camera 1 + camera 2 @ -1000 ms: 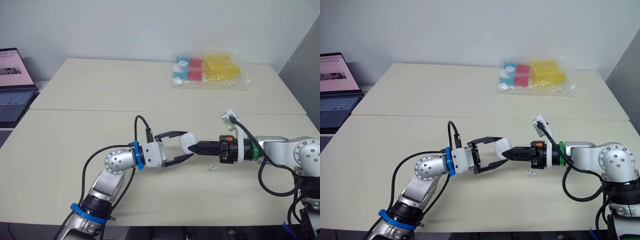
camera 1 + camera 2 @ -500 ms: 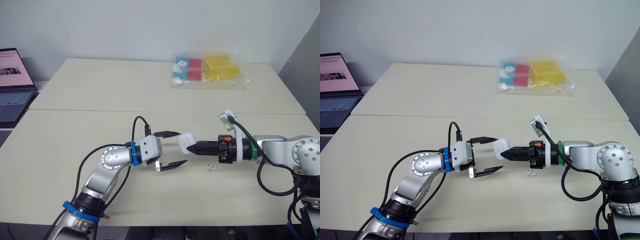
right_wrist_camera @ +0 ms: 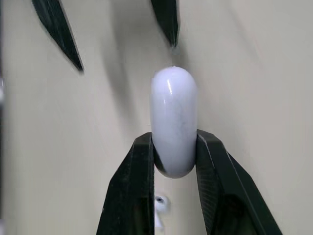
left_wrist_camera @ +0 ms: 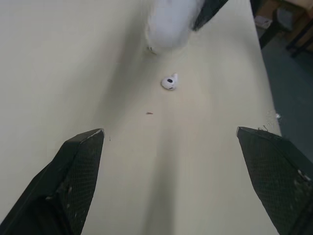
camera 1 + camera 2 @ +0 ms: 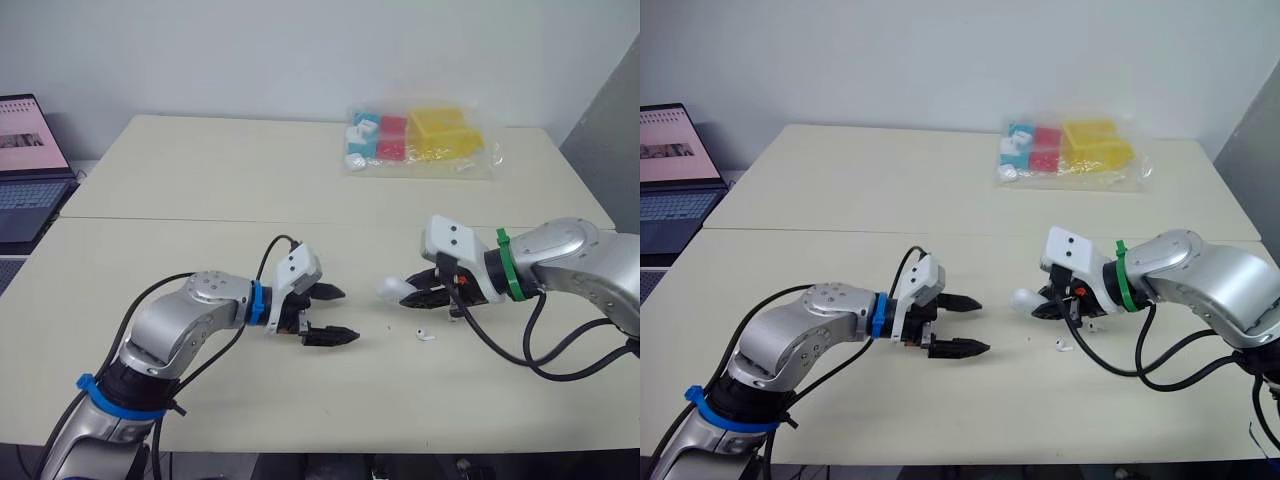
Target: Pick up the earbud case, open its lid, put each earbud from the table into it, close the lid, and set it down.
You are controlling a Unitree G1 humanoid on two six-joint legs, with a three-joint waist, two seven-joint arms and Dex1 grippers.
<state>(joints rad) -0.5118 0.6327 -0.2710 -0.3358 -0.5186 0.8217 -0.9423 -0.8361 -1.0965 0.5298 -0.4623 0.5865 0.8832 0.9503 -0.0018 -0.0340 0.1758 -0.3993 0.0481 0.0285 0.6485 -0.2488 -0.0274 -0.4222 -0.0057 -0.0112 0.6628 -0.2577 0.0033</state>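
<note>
The white earbud case (image 5: 392, 289) hangs just above the cream table (image 5: 200, 200), its lid closed, with my right gripper (image 5: 412, 294) shut on it. The right wrist view shows the case (image 3: 173, 120) pinched between both black fingers (image 3: 138, 181). One white earbud (image 5: 425, 336) lies on the table just below that gripper, and appears again as the earbud (image 4: 169, 82) in the left wrist view. My left gripper (image 5: 335, 314) stands open to the left of the case, a short gap away, with nothing between its fingers.
A clear bag of blue, red and yellow pieces (image 5: 415, 140) lies at the far side of the table. An open laptop (image 5: 28, 165) sits on a separate surface at the far left. A seam (image 5: 180, 220) runs across the table between two tabletops.
My left gripper has let go of the case and drawn back to the left, open. My right gripper has pulled the case to the right and turned its wrist.
</note>
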